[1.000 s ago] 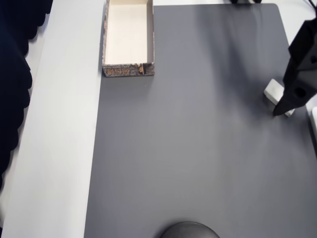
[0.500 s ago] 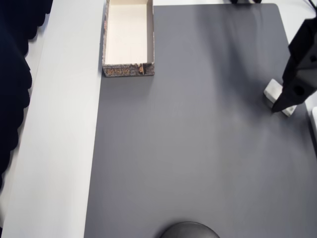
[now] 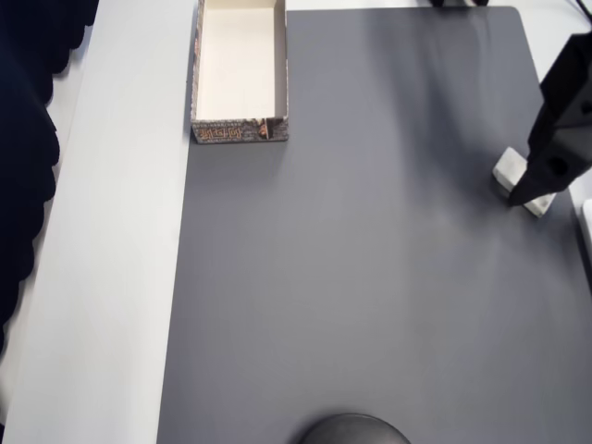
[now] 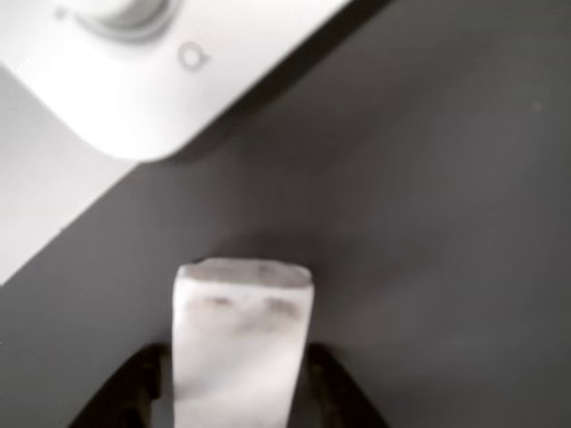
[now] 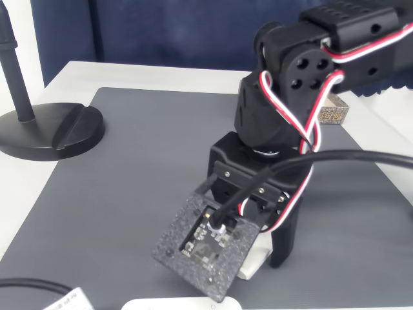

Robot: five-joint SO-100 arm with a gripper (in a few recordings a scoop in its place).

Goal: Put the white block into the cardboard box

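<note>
The white block (image 3: 507,168) lies on the dark grey mat (image 3: 351,277) near its right edge. My black gripper (image 3: 522,192) reaches down over it and hides its middle in the overhead view. In the wrist view the block (image 4: 241,339) stands between my two fingers, which stand open with small gaps on both of its long sides; my gripper (image 4: 241,406) is not shut on it. The fixed view shows the block (image 5: 255,263) under the wrist camera board, beside one black finger (image 5: 281,245). The cardboard box (image 3: 239,131) sits at the mat's top left with nothing inside; one corner of it (image 5: 332,114) peeks out behind the arm.
A white device with a rounded corner (image 4: 152,71) lies just beyond the block, at the mat's right edge (image 3: 585,227). A black round stand base (image 5: 51,129) sits at the near edge of the mat (image 3: 353,430). A pale table strip (image 3: 111,277) runs along the left.
My gripper's tip has shifted slightly up the overhead picture and drawn in on the block; a little more of the block's near end shows. The box has stayed put.
</note>
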